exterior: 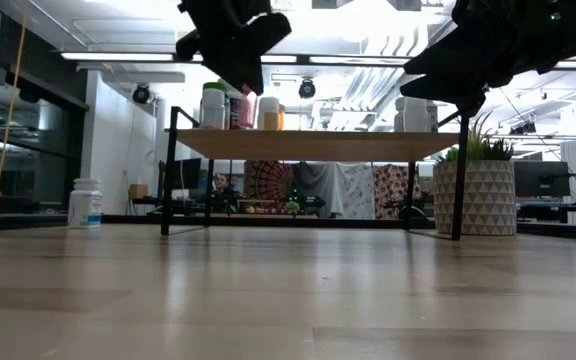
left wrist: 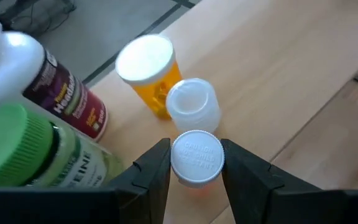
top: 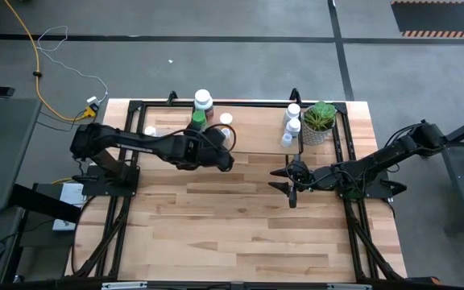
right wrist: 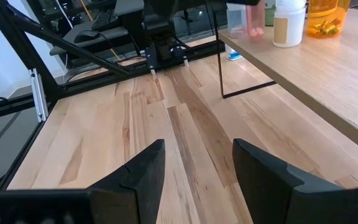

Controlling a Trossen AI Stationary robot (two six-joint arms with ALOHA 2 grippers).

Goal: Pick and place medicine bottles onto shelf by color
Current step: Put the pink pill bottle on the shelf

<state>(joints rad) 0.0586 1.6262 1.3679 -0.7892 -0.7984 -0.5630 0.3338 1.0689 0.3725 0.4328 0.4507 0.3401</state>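
Two arms are seen over a big wooden surface (top: 240, 225), and the largest thing parked on it is the shelf (top: 256, 137), a light-wood board on thin black legs set along the far edge. Just past the shelf's right end a potted plant (top: 321, 122) is stood, with a small cluster of white bottles (top: 292, 126) just beside it. At the shelf's left end another group is gathered: a white-capped bottle with a dark red label (left wrist: 48, 81), a green-capped bottle (left wrist: 23, 149) right next to it, an orange bottle with a white cap (left wrist: 148, 71), and a small clear-capped bottle (left wrist: 193, 106) touching the orange one. One more white bottle (exterior: 85, 203) is left on the surface itself, off to the left of the shelf's legs in the low view. The left tool (left wrist: 196, 171) is held above the shelf's left end, and it's clamped on a small white-capped bottle (left wrist: 196, 158), which is gripped from both sides just beside the clear-capped one. The right tool (right wrist: 197, 171) is hung over the bare surface in front of the shelf's right half, fingers spread apart with nothing held between them.
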